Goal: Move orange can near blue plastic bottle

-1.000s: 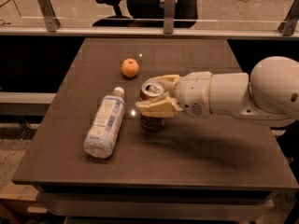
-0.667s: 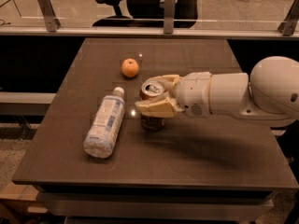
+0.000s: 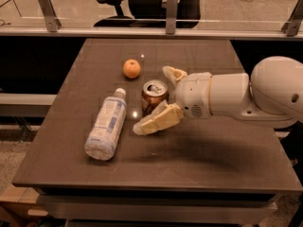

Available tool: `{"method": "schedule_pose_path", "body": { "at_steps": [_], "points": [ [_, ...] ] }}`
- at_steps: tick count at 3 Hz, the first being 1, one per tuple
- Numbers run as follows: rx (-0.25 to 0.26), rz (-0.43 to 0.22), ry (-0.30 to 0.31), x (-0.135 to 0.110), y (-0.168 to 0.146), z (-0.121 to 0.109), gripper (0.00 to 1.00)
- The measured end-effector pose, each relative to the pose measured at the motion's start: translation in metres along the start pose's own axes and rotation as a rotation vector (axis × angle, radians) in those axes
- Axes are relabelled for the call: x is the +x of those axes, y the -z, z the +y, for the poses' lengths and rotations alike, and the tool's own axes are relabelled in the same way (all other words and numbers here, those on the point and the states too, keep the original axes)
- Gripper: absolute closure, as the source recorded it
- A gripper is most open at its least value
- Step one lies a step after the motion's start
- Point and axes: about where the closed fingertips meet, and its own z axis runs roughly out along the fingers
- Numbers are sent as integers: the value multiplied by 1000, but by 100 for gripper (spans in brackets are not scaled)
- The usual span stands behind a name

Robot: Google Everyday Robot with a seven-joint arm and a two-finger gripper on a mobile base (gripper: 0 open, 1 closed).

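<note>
The orange can (image 3: 154, 95) stands upright on the dark table (image 3: 213, 150), silver top showing, just right of the blue plastic bottle (image 3: 107, 126). The bottle lies on its side with its white cap pointing away and toward the can, a small gap between them. My gripper (image 3: 152, 100) reaches in from the right and is open. One finger is behind the can and the other in front of it, so the can sits between them without being squeezed.
A round orange fruit (image 3: 131, 68) lies on the table just behind the can and bottle. A glass railing with metal posts (image 3: 171, 11) runs behind the table, with an office chair beyond it. My arm covers the table's right side.
The fingers were closed around the can; now they have spread apart and let it go. The can stands free on the table beside the bottle.
</note>
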Motion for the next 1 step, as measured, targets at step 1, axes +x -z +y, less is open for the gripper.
{"method": "schedule_pose_path", "body": {
  "at_steps": [1],
  "points": [
    [0, 0, 0, 0, 0, 0, 0]
  ]
}}
